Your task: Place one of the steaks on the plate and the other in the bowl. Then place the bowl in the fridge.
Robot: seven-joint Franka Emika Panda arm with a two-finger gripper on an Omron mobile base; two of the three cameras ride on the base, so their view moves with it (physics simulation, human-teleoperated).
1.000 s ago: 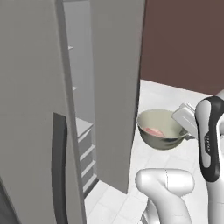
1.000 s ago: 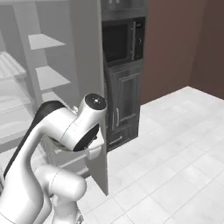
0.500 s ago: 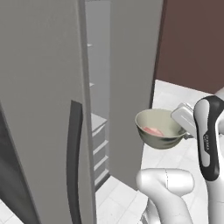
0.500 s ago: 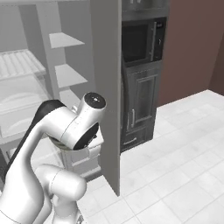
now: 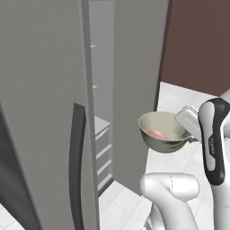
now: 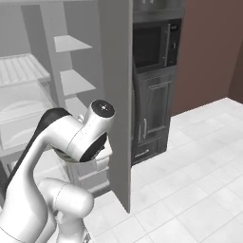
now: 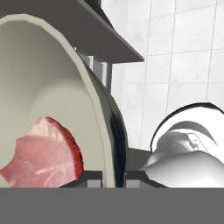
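My gripper [image 7: 113,177] is shut on the rim of the bowl [image 7: 48,74], one fingertip inside the cream wall and one on the dark outside. One pink-red steak [image 7: 41,155] lies in the bottom of the bowl. In the left base view the bowl [image 5: 164,134] hangs upright with the steak [image 5: 156,134] in it, held from the right by the gripper [image 5: 187,128], just in front of the open fridge [image 5: 45,90]. The plate is out of view.
The fridge's near door with its dark handle [image 5: 76,170] stands open at the left. The other door [image 6: 116,85] juts out beside my arm. Pale shelves [image 6: 71,43] and drawers [image 6: 19,118] show inside. A dark built-in oven [image 6: 152,47] stands to the right on white floor tiles.
Both base views have shifted, so the base has moved; the fridge now stands further right in both. The bowl with the steak stays in my shut gripper.
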